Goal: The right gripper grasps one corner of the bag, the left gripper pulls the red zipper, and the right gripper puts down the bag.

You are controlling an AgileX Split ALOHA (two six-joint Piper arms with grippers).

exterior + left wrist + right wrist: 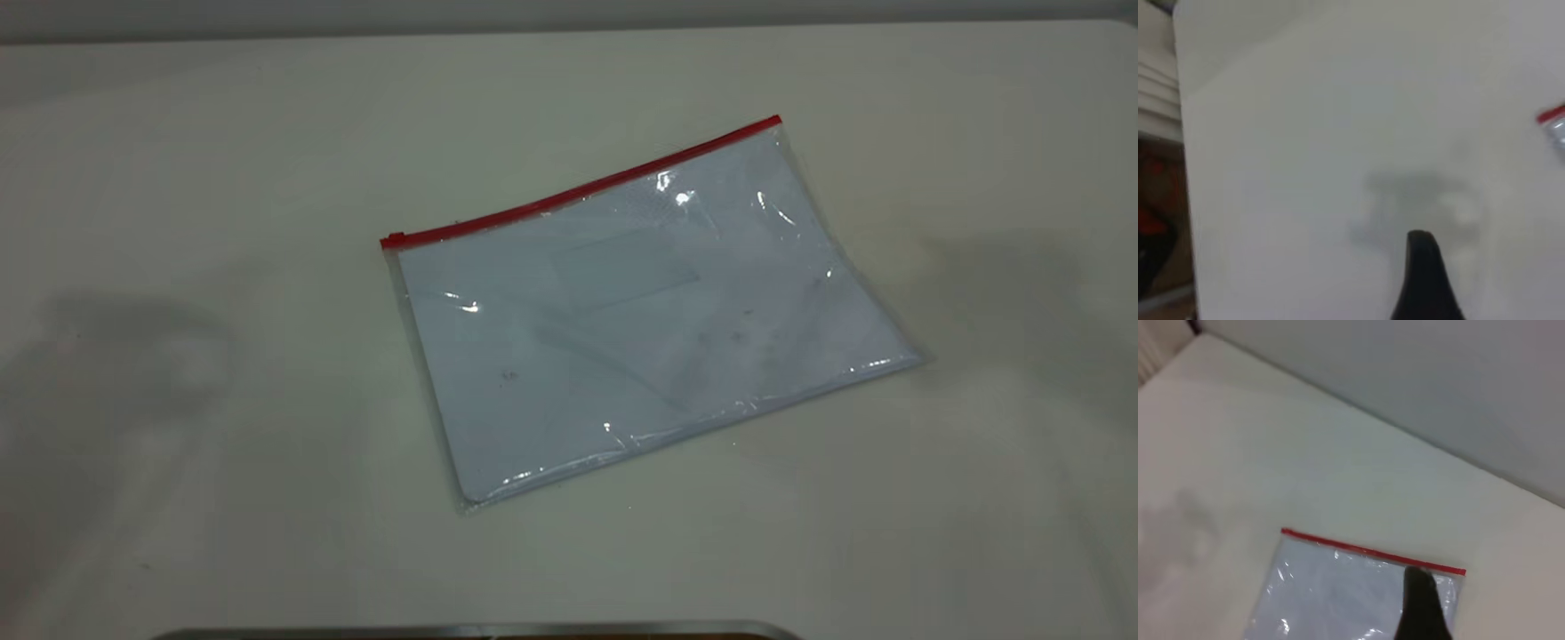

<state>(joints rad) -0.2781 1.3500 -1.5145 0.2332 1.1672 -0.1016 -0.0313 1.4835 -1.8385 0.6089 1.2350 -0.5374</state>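
Observation:
The bag (640, 311) lies flat on the white table (178, 178), clear plastic with white paper inside. The red zipper (578, 191) runs along its far long edge, with the slider tab (392, 240) at the left end. Neither gripper shows in the exterior view; only their shadows fall on the table at left and right. My left gripper (1425, 280) hovers over bare table, well apart from the bag's red corner (1551, 115). My right gripper (1421, 607) hovers above the bag (1338, 593), near one end of the zipper (1371, 552), holding nothing.
A grey metal edge (480, 631) lies at the front of the table. The table's side edge (1185, 200) shows in the left wrist view, with dark clutter beyond it. A pale wall (1438, 380) stands behind the table.

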